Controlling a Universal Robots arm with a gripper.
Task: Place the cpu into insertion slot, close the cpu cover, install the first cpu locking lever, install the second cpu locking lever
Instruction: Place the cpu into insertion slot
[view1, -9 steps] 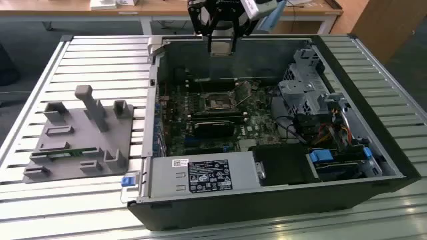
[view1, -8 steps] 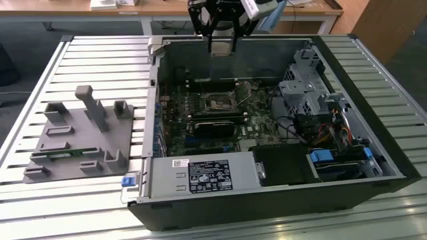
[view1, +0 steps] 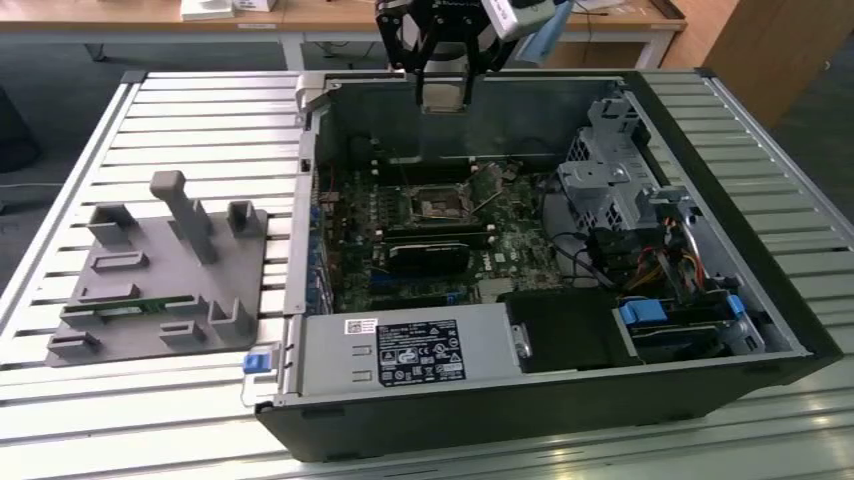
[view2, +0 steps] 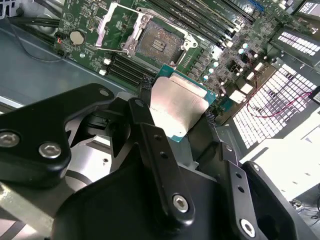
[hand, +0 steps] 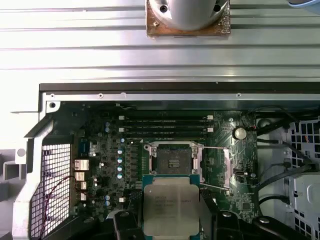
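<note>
- Fingers (view2: 150, 130) are seen clamped on two opposite edges of the cpu (view2: 177, 107), which is held flat in the air over the motherboard (view2: 85, 20).
- The insertion slot (view2: 157, 42) is left bare, with the cpu cover (view2: 104, 30) swung open; the cpu is kept apart from it, not yet seated.
- The chip is judged light, stiff and fragile underneath; it is best gripped by its edges only.
</note>
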